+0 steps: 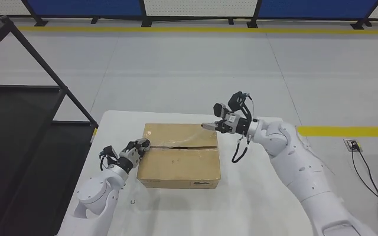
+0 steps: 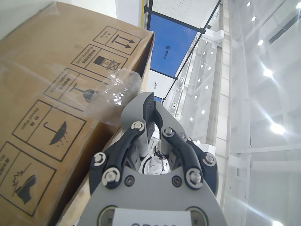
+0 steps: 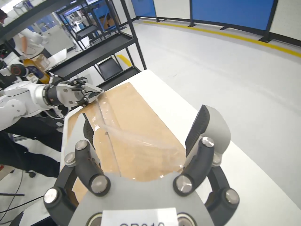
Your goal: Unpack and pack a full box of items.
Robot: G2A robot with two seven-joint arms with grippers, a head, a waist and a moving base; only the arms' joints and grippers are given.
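Left gripper: clenched, pads meeting at the tips. A crumpled wad of clear tape sits against one finger. In the right wrist view the strip leads straight to these tips, so I take it as gripped by its loose end.

Tape: from the tips it runs over the lid of the box, partly lifted and twisted, slanting off the centre seam toward the upper-right corner. In the top view that line goes left to right, from mid-left of frame toward centre-right.

Box: brown carton, flaps shut, lying at frame centre of the top view on the white table, long axis left to right. The left gripper is at its left end, by the upper-left corner.

Right gripper: released, fingers wide apart, holding nothing, poised over the lid's right end at the upper-right corner, just clear of the cardboard.

Judgement: the step in hand is stripping the seal. The unpeeled length lies away from the left gripper, toward the right one, so the pull should follow the tape's line. The right arm is nearer the stuck end.
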